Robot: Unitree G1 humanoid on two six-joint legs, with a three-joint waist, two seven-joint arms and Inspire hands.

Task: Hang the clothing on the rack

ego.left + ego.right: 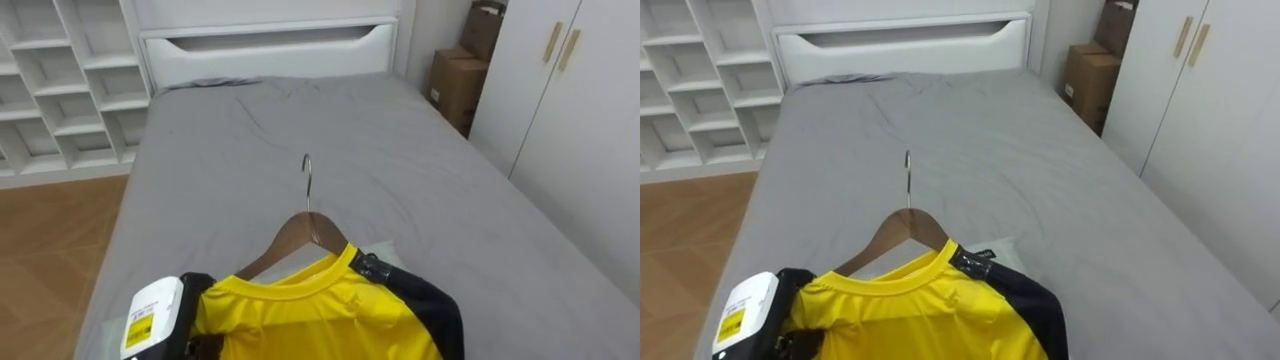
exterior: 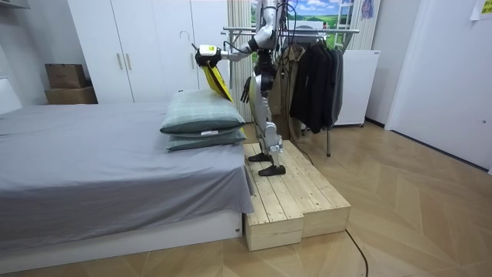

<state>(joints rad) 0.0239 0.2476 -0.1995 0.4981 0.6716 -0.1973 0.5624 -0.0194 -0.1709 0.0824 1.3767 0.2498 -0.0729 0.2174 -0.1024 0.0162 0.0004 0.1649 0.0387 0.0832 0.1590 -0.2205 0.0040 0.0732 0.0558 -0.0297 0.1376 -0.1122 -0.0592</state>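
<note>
1 yellow jersey [image 1: 300, 320] w/ black sleeves sits on a wooden hanger [image 1: 300, 232], held up in the air over the grey bed [image 1: 400, 150]. The hanger's metal hook [image 1: 307, 180] points away from the robot, toward the white headboard [image 1: 270, 45]. The left hand [image 1: 195, 292] has its fingers curled round the hanger's left end thru the jersey shoulder, so a firm closed grip afaict. The room view has the robot standing upright on a wooden platform [image 2: 296, 196] beside the bed, left arm raised and reaching out above 2 stacked pillows [image 2: 201, 115]. The right hand [image 2: 245, 90] hangs low by the hip, can't tell its state tbh. Behind the robot is a clothes rack [image 2: 307, 31] w/ dark garments [image 2: 315, 77] on it. White wardrobe [image 1: 570, 100] and cardboard boxes [image 1: 455, 85] are on the robot's right, white shelving [image 1: 60, 80] on its left.
</note>
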